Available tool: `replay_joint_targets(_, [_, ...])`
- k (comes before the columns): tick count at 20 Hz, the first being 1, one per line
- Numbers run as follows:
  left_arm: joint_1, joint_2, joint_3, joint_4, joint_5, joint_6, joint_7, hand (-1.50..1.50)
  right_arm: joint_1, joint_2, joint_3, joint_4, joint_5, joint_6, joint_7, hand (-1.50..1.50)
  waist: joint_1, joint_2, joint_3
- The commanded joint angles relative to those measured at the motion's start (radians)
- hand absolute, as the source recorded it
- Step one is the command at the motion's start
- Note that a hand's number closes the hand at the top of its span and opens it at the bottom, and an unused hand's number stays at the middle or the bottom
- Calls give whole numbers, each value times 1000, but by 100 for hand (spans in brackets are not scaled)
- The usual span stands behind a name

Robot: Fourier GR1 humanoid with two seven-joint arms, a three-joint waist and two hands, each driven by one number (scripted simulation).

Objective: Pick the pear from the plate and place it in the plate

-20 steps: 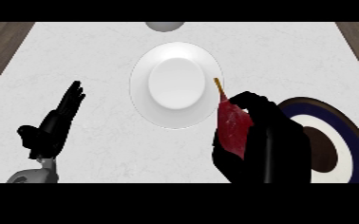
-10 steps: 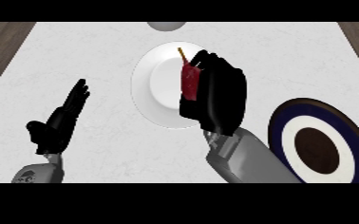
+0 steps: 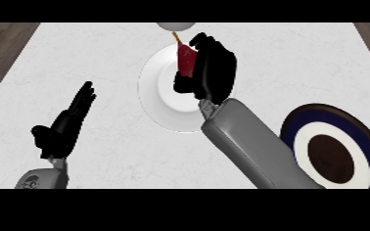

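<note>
Head view: right hand (image 3: 211, 76) grasps the red pear (image 3: 186, 59), stem toward twelve o'clock, over the white plate (image 3: 155, 98)'s upper part. Left hand (image 3: 66, 122) rests open at eight o'clock.

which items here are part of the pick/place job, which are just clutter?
Job:
- pear, dark red, held in right hand
- white plate, under that hand
- dark blue plate, at the right

Not part of it:
- grey round object, cut off at the far edge
- left hand, open, resting at the left
</note>
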Motion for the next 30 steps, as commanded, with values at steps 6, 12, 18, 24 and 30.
replay_joint_targets(6, [18, -14, -22, -39, -13, 3, 27, 0, -97, 6, -50, 255, -148, -283, 114, -150, 16, 0, 1])
replay_joint_targets(12, [-27, 9, 11, 28, -3, -11, -10, 0, -75, 6, -80, 255, -169, -556, 15, -150, -2, 3, 1])
replay_joint_targets(18, [6, 6, 26, 8, -4, 10, -10, 0, 40, 6, -95, 72, -222, -730, -4, -150, -32, -10, 1])
replay_joint_targets(24, [9, -26, 19, 40, -11, 25, -20, 0, 376, -99, -45, -216, -372, -751, -270, -150, -60, -9, 1])
replay_joint_targets(30, [26, 3, 37, -50, 8, 5, 38, 0, 656, -265, 59, -507, -535, -717, -454, -150, -50, -11, 1])
